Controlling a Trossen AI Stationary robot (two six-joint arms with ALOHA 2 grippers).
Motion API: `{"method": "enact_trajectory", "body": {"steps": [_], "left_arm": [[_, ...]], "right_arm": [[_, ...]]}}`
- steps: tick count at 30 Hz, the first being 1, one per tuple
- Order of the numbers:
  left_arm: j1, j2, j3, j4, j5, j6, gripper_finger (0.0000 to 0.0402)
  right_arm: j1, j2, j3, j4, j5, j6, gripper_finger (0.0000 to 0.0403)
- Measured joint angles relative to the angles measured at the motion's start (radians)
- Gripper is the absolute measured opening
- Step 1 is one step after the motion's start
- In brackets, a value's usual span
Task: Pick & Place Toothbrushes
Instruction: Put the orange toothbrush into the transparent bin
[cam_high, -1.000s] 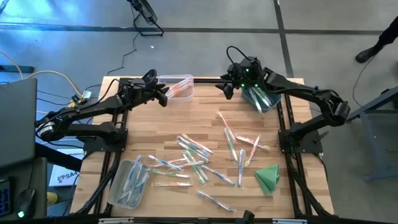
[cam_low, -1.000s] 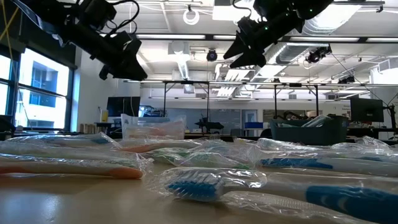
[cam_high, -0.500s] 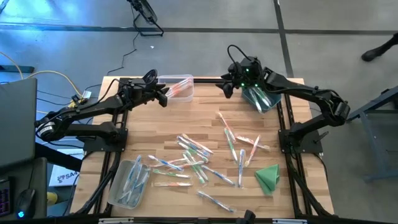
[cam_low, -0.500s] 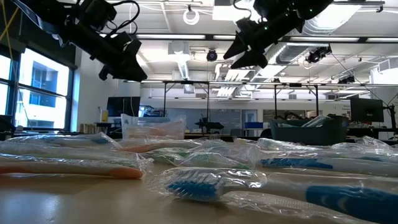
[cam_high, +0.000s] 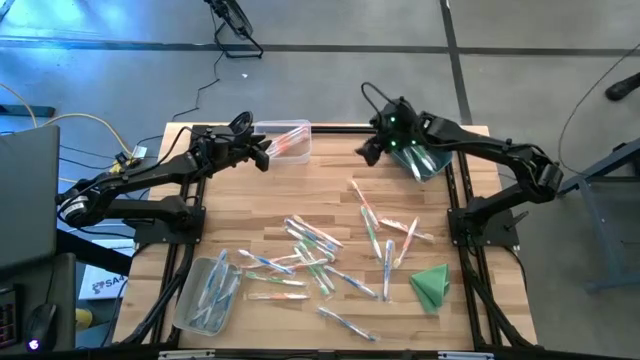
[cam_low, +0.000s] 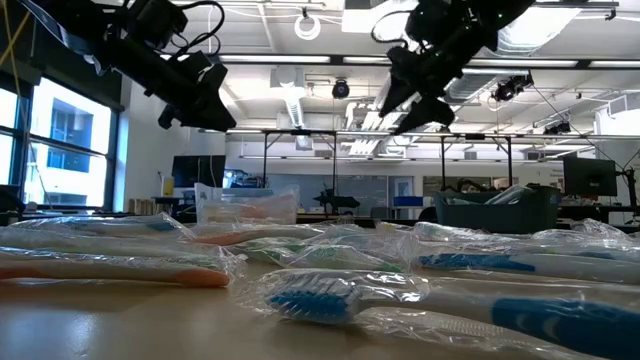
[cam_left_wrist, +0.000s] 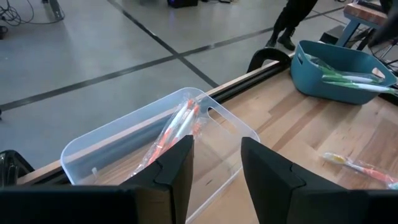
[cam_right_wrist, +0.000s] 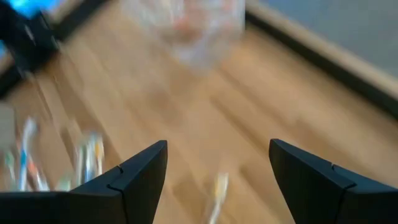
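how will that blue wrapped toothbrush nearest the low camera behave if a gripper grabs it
The blue toothbrush sits in crinkled clear wrap, so it is probably slippery and may shift inside the film. It looks thin and light, likely sliding when nudged. The handle seems stiff.

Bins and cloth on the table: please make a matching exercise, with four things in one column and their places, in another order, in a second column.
Things:
1. teal bin
2. clear bin with orange toothbrushes
3. green cloth
4. clear bin with blue toothbrushes

Places (high view):
A. near left corner of the table
B. far edge, just ahead of the left gripper
C. near right part of the table
D. far right corner, beside the right gripper

Pairs: 1-D, 2-B, 3-C, 4-A
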Motion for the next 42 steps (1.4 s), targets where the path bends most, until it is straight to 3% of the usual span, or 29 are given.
{"method": "enact_trajectory", "body": {"steps": [6,17,42], "left_arm": [[0.000,0.000,0.000,0.000,-0.003,-0.008,0.0132],[0.000,0.000,0.000,0.000,-0.003,-0.008,0.0132],[-0.002,0.000,0.001,0.000,-0.002,-0.065,0.0132]], "right_arm": [[0.052,0.000,0.000,-0.175,0.030,0.009,0.0274],[0.160,0.042,0.000,-0.151,0.237,0.153,0.0274],[0.243,0.430,0.000,-0.078,0.202,0.155,0.0274]]}}
